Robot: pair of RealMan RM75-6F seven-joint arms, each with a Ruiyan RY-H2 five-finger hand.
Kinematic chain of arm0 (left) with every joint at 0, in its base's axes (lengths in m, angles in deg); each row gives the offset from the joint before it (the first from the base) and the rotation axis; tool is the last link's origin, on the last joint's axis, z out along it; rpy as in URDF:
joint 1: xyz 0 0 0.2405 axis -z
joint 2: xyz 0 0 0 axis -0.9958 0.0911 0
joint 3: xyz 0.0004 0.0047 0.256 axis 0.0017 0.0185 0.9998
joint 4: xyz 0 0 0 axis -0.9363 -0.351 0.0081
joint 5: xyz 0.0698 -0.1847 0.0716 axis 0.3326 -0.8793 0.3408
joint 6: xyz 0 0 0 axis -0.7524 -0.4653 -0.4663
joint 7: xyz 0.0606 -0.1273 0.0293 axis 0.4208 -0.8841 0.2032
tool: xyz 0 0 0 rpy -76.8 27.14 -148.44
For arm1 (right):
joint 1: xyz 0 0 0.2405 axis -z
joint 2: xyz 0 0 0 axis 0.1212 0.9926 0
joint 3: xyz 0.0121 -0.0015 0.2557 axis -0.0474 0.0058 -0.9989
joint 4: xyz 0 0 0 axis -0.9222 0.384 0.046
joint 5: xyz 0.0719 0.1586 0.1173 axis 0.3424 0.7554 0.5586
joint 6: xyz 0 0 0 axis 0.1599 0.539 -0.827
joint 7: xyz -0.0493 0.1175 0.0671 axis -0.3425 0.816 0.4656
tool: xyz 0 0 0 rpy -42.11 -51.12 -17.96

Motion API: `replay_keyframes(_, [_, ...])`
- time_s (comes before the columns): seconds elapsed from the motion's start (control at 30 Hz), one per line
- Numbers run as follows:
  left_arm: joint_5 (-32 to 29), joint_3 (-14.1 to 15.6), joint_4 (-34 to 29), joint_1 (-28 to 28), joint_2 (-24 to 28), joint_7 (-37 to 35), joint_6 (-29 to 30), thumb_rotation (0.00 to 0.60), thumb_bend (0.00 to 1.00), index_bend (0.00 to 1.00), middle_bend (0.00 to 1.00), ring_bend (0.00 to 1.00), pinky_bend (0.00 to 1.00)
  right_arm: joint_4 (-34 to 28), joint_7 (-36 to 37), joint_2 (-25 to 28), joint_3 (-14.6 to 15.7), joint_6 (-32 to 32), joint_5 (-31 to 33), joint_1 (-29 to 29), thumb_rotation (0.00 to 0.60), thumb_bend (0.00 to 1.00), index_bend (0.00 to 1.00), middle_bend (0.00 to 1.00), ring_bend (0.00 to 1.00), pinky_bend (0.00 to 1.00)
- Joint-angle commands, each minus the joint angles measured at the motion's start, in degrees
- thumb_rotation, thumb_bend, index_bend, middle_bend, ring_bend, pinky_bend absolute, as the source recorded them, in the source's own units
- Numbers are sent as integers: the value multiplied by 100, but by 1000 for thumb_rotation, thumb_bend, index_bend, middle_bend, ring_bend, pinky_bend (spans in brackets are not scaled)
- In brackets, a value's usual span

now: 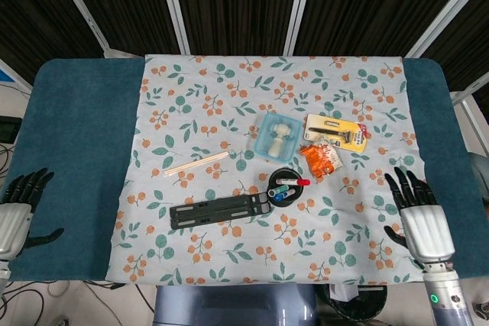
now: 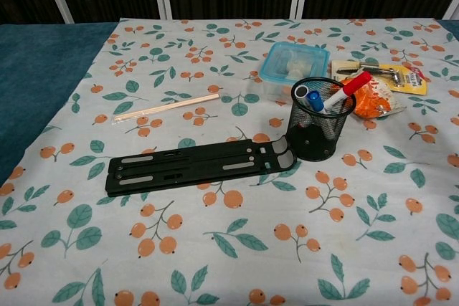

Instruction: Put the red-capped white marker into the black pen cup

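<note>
The red-capped white marker point(image 1: 293, 182) point(image 2: 346, 90) stands tilted inside the black mesh pen cup point(image 1: 285, 186) point(image 2: 320, 120), its red cap leaning over the right rim. A blue-capped marker point(image 2: 310, 98) sits in the same cup. My right hand point(image 1: 419, 212) hovers at the table's right edge with fingers spread and nothing in it, far from the cup. My left hand point(image 1: 17, 211) rests off the left edge, also empty with fingers apart. Neither hand shows in the chest view.
A black flat bracket point(image 1: 221, 209) point(image 2: 193, 165) lies left of the cup. Behind the cup are a blue lidded box point(image 1: 276, 135) point(image 2: 294, 64), an orange snack bag point(image 1: 322, 159) point(image 2: 374, 98) and a yellow carded razor point(image 1: 336, 130). A thin wooden stick point(image 1: 196, 163) point(image 2: 166, 108) lies further left.
</note>
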Motion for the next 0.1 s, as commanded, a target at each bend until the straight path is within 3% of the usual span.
replay_keyframes(0.03, [52,8,24,-19,-17,20,57,600,23,0,0,0,0,205,296,122,130,46,-94,201,600,94,0,0,0,175])
replay_keyframes(0.1, [77,10,44,-30,-27,22,93,600,23,0,0,0,0,229,371,116,99,5,-106,215,600,94,0,0,0,175])
